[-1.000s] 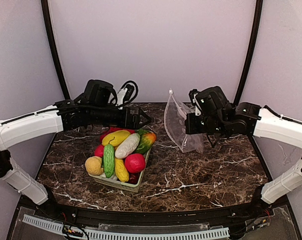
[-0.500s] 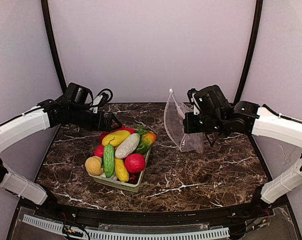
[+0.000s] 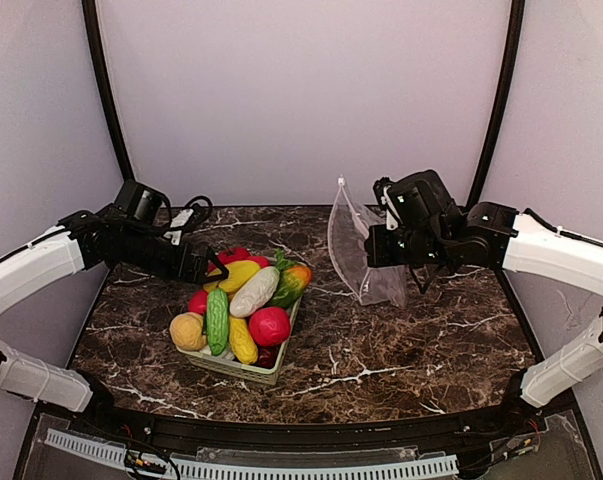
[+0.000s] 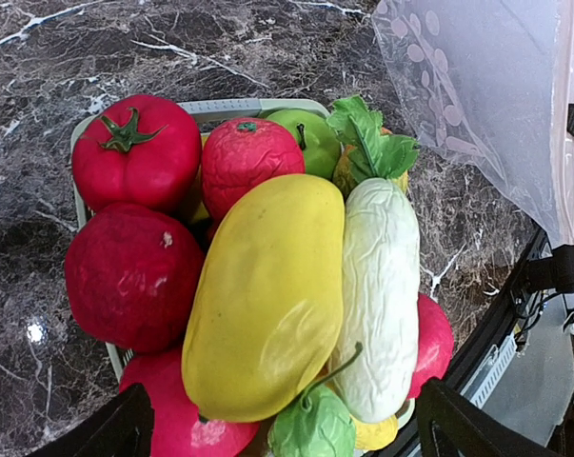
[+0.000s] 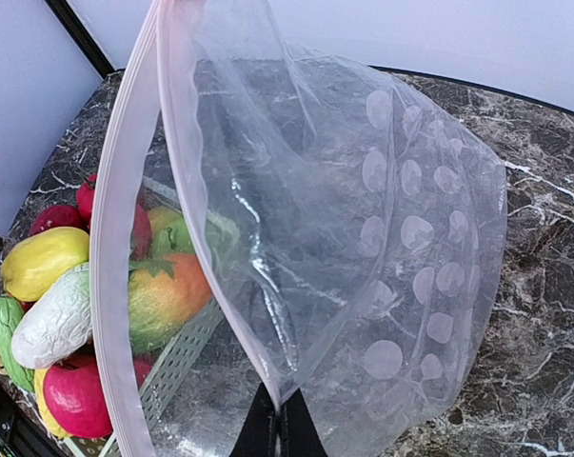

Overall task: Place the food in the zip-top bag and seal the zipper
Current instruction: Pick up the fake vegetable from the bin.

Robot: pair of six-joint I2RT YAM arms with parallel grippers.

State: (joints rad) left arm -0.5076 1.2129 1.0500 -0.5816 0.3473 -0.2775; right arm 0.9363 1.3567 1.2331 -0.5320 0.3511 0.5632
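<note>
Obs., near to far.

Nearest the arm bases, the pale green basket [image 3: 243,372] is sitting on the marble-patterned table [image 3: 421,350], heaped with the food [image 3: 253,292]. Nothing is lying in the bag yet, so I am judging the task to be at its very start. The pile is rising above the rim. A yellow fruit [image 4: 267,295] and a white vegetable [image 4: 380,295] are lying on top, side by side and touching, and a tomato [image 4: 134,152] is sitting lower at one corner.

At the basket's far left corner, the left hand [image 3: 209,266] is hovering with its fingers spread wide, gripping nothing and pointing down at the pile. The wide spread probably suits the fat top pieces. The yellow fruit looks like the most exposed pick.

Farther back and to the right, near the basket but not touching it, the right hand [image 3: 374,247] is pressing its fingers together on a fold of the zip-top bag [image 5: 401,238]. It is holding the bag upright with the mouth gaping toward the basket. The pink zipper [image 5: 110,248] is running unsealed along the mouth edge, and I cannot make out the slider. The pose probably gives the left arm a short carry. The film is limp, so the mouth could sag shut.
</note>
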